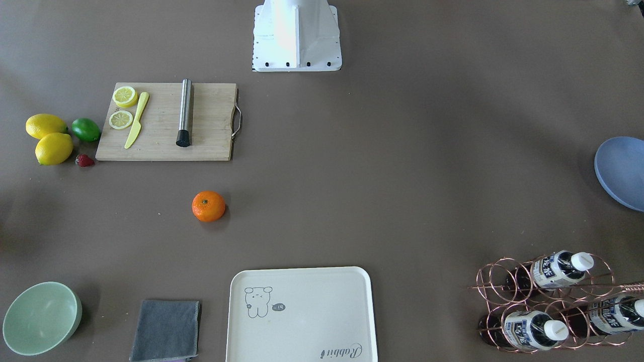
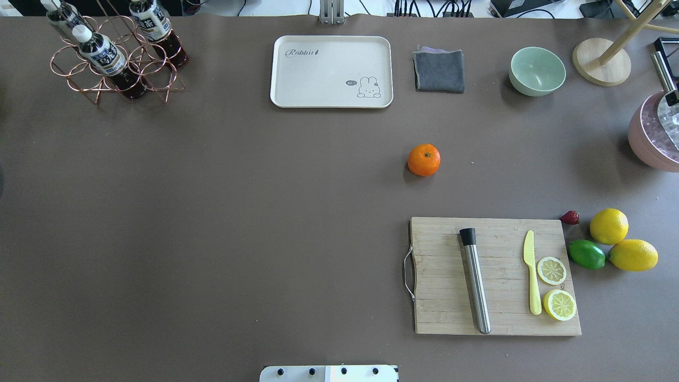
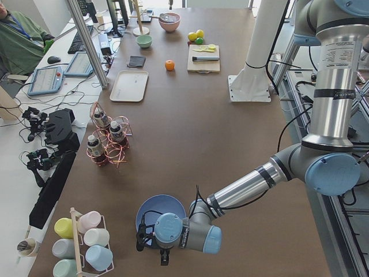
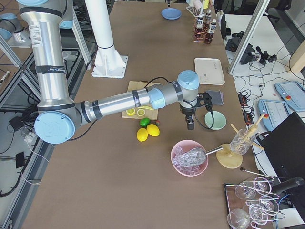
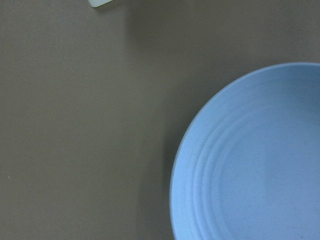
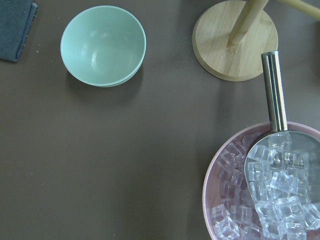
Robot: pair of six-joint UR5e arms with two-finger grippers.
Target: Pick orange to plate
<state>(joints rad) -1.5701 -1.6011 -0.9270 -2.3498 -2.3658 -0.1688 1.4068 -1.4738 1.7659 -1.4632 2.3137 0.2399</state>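
The orange [image 2: 424, 159] lies free on the worktop [image 2: 212, 212] between the cutting board [image 2: 493, 318] and the tray [image 2: 329, 95], well apart from the plate [image 1: 621, 171]. Whether the left fingers [image 3: 163, 255] and right fingers [image 4: 190, 124] are spread cannot be told (only side views show them). If approached off-centre, the round fruit could be nudged into rolling, or dropped during the long carry.
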